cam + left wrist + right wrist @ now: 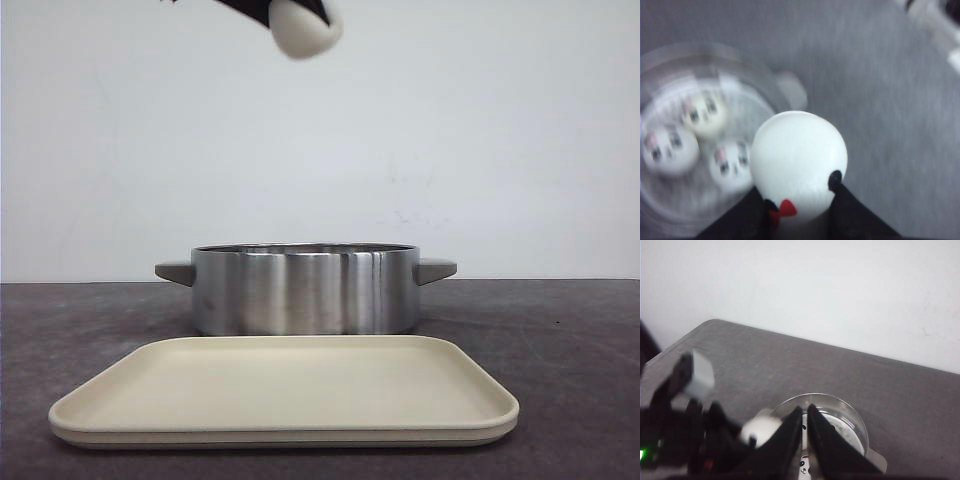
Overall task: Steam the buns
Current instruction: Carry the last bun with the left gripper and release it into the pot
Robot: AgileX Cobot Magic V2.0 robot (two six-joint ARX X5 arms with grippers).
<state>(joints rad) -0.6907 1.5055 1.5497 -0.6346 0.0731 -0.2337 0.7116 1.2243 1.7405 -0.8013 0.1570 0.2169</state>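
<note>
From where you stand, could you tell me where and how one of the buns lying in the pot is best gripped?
Grip across the widest part of a bun's rounded sides, coming straight down from above. The three buns sit low inside the steel pot, so its wall blocks any sideways approach. The left gripper already holds the fourth bun this way, fingers on opposite flanks of the dome.

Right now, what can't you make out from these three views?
- Front view: the pot wall hides its inside; left gripper is cut off by the top edge.
- Left wrist view: motion blur smears the three buns in the pot; the held bun covers the fingertips.
- Right wrist view: right gripper blocks the pot's contents.
</note>
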